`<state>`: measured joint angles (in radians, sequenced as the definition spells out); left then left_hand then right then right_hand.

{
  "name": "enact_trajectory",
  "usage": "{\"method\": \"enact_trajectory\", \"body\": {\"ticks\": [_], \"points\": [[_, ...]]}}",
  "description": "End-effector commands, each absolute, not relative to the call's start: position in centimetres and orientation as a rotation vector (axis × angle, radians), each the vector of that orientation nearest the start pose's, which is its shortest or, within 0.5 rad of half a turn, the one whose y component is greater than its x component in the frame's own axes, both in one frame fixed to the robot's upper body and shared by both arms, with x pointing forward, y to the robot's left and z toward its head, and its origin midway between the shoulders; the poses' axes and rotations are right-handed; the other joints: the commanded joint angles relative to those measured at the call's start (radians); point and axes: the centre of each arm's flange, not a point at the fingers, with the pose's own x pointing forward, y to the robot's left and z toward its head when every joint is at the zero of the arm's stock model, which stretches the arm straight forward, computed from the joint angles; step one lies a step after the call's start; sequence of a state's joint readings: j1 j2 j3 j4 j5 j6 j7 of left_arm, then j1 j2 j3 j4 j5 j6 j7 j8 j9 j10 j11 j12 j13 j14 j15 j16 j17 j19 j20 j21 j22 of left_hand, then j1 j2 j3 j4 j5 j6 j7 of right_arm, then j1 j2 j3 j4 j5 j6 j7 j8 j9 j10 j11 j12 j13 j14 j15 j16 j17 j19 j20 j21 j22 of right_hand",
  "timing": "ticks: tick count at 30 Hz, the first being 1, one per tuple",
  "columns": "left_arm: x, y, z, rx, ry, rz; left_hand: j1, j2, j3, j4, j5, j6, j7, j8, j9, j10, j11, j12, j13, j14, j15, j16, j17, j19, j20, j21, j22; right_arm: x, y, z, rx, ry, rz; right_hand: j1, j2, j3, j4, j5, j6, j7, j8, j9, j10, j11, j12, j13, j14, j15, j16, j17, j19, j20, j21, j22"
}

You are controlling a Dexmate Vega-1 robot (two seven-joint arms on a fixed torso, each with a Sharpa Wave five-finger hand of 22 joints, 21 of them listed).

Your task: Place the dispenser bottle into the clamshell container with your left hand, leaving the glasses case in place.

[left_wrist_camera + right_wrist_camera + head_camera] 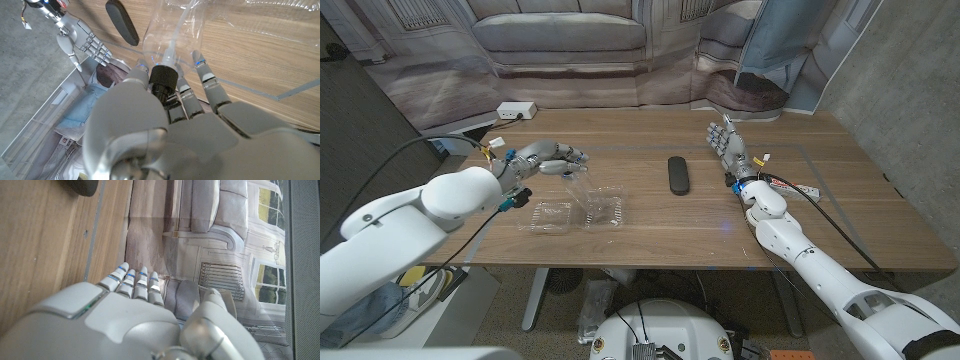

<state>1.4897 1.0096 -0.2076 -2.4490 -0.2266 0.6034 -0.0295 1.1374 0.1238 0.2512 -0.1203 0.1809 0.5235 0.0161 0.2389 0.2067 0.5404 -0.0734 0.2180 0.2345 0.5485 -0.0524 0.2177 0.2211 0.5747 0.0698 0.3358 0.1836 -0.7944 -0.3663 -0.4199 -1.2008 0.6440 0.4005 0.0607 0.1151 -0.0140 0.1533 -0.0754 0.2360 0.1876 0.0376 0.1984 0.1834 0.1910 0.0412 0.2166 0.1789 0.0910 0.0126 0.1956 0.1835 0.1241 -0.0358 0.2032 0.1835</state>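
Note:
My left hand [546,157] grips the clear dispenser bottle [577,186] by its black pump neck [162,82]. The bottle's body [170,30] points away from the hand, over the open clear clamshell container [605,212]; I cannot tell whether it touches it. The black glasses case [678,175] lies on the table to the right of the container and apart from it, also seen in the left wrist view [122,22]. My right hand [728,146] stands open beyond the case, holding nothing.
The wooden table [820,215] has bare surface right of the case. A white power strip [516,111] sits at the far left corner. Cables run along my right arm [790,186]. A sofa backdrop [560,35] hangs behind the table.

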Motion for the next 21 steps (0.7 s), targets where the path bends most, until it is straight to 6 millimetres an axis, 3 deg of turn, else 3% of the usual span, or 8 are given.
{"method": "enact_trajectory", "body": {"ticks": [1, 21], "points": [[43.8, 29.5, 2.5, 0.89, -0.343, -0.082, -0.007, 0.002, 0.01, 0.002, 0.003, 0.005, 0.0, -0.004, 0.006, 0.0, 0.002, 0.0, 0.006, -0.003, -0.002, -0.002, 0.001, -0.007, -0.001, -0.002, 0.003, 66.1, -23.4, -3.4, 0.134, -0.647, 0.275, 0.004, 0.004, -0.005, 0.002, -0.003, 0.011, -0.001, 0.001, 0.005, 0.005, 0.002, -0.005, 0.006, 0.008, 0.002, -0.006, 0.004, 0.011, -0.016, -0.001, 0.002], [45.2, 28.5, 2.2, 0.872, -0.348, -0.122, -0.009, 0.001, 0.011, 0.002, 0.003, 0.007, 0.001, -0.006, 0.006, -0.001, 0.003, -0.002, 0.006, -0.004, -0.001, -0.002, 0.002, -0.007, -0.001, -0.005, 0.003, 66.0, -24.6, -4.0, 0.139, -0.637, 0.259, 0.005, 0.005, -0.007, 0.001, -0.004, 0.011, 0.0, 0.0, 0.005, 0.008, 0.004, -0.004, 0.006, 0.009, 0.002, -0.006, 0.004, 0.011, -0.015, -0.001, 0.002]]}}
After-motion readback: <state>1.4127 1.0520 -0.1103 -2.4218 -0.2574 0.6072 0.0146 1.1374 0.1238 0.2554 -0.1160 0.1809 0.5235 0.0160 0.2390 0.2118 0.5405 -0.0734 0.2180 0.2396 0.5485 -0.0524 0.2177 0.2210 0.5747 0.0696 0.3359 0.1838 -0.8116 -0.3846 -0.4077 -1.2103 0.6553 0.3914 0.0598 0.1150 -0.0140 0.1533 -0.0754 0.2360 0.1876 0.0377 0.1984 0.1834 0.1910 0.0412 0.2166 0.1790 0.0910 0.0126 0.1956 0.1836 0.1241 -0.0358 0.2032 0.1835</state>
